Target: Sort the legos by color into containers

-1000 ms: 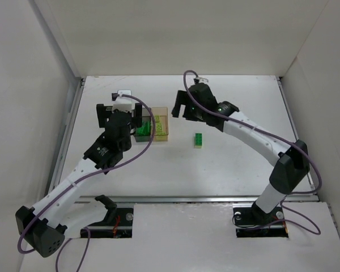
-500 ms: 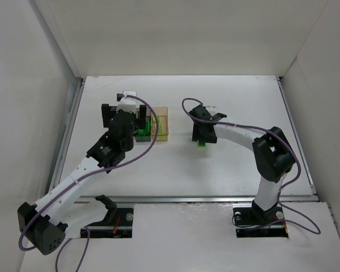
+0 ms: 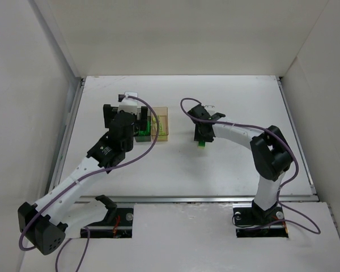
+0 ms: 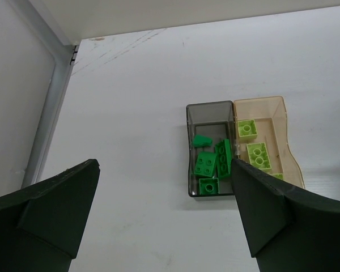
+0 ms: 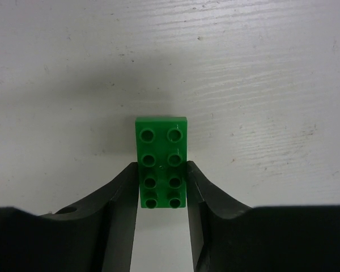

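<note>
A dark green lego (image 5: pixel 161 136), two studs wide and four long, lies flat on the white table. My right gripper (image 5: pixel 162 168) has a finger pressed against each long side of its near half. From above, that gripper (image 3: pixel 202 135) points down at the table's middle, and only a bit of this lego (image 3: pixel 201 144) shows under it. The containers stand side by side: a smoky grey one (image 4: pixel 207 116) with several dark green legos (image 4: pixel 207 164), and an amber one (image 4: pixel 269 110) with pale yellow-green legos (image 4: pixel 258 154). My left gripper (image 4: pixel 164 167) hangs open and empty above the grey bin's near left.
White walls enclose the table on the left, back and right. A metal rail (image 4: pixel 48 124) runs along the left edge. The left arm (image 3: pixel 110 144) covers part of the grey bin (image 3: pixel 143 135) from above, with the amber bin (image 3: pixel 161 126) to its right.
The right gripper swung from near the bins down over the lone dark green lego and closed its fingers onto it. The left gripper stayed open and barely shifted.
</note>
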`<act>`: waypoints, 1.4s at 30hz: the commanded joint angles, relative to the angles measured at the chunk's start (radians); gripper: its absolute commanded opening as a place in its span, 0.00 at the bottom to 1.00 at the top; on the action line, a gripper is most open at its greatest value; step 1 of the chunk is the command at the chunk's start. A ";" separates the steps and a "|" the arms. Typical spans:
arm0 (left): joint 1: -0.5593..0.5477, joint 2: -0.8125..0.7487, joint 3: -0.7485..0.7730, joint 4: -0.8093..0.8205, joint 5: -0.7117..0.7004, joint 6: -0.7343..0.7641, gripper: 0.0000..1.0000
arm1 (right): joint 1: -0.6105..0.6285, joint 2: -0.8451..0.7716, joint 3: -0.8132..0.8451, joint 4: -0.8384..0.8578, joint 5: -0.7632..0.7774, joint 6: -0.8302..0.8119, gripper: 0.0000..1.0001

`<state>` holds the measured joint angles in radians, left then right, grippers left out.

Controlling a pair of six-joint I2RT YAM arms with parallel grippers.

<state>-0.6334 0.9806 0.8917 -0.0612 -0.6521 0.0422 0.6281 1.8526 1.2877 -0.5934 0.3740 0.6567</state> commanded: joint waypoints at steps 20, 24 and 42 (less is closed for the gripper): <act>-0.123 0.099 -0.125 0.590 0.790 0.758 0.98 | -0.266 -0.466 -0.008 0.448 -0.797 0.484 0.00; -0.123 0.153 -0.125 0.684 0.856 0.961 0.93 | -0.257 -0.495 0.004 0.466 -0.787 0.508 0.00; -0.183 0.239 -0.134 0.983 0.907 1.130 0.83 | -0.206 -0.556 -0.047 0.495 -0.759 0.544 0.00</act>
<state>-0.8055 1.2232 0.7330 0.7990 0.2466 1.1728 0.4034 1.3151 1.2415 -0.1696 -0.3908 1.1866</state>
